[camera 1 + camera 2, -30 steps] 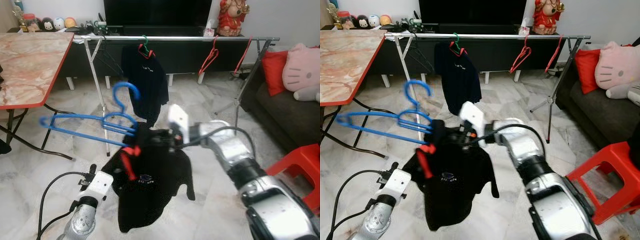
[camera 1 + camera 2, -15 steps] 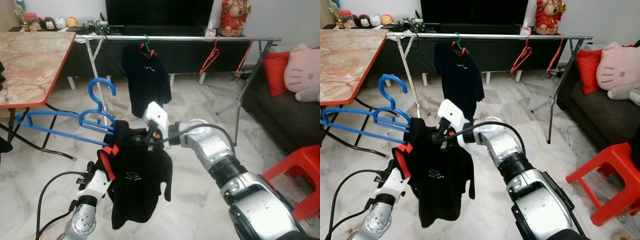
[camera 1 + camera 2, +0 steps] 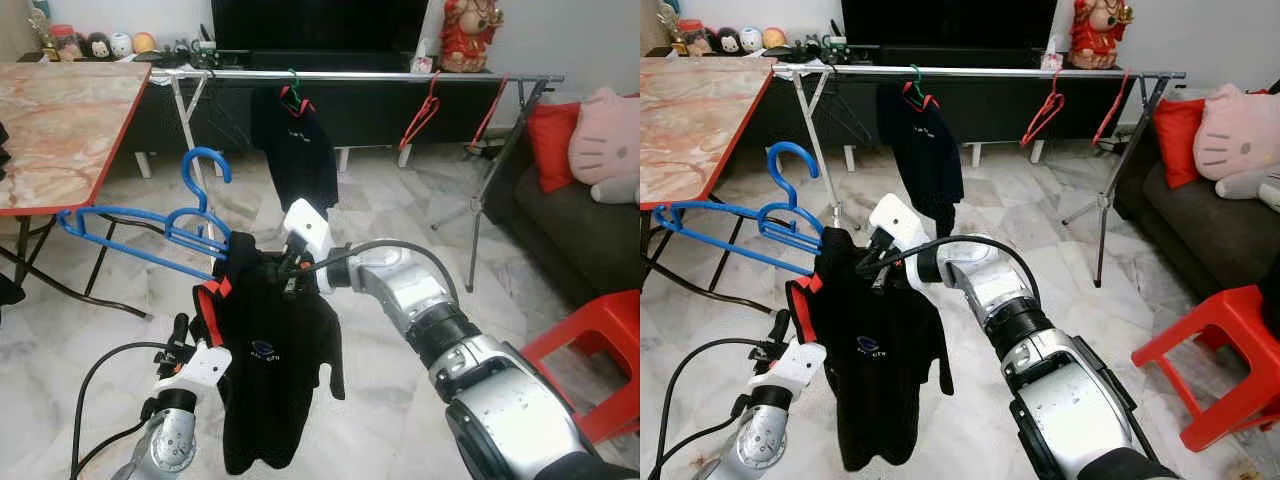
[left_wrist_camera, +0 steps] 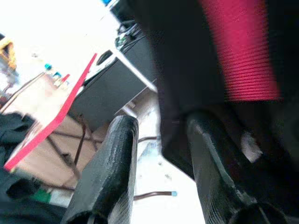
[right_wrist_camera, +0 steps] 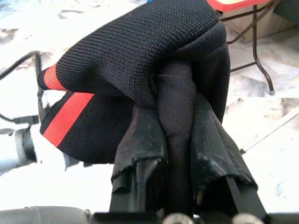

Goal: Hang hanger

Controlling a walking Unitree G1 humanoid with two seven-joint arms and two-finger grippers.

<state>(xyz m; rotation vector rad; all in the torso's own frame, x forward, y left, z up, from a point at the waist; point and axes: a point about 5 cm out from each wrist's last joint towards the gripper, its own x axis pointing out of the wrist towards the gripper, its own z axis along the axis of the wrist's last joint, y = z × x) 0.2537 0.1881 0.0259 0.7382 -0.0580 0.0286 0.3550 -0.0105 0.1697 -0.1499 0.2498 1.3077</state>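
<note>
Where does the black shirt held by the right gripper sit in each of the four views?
Left eye view: black shirt at lower centre, hanging from the right gripper.
Right eye view: lower left.
Left wrist view: dark cloth with red stripe beside the fingers.
Right wrist view: bunched between fingers.
Shared landmark: red stripe.

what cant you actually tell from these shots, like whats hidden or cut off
- Right pincer: right wrist view, black shirt fabric bunched over both fingers hides the tips.
- Blue hanger: head views, its inner end disappears behind the shirt, so whether it sits inside the collar is unclear.
- Left pincer: left wrist view, blurred; contact with the shirt is uncertain.
</note>
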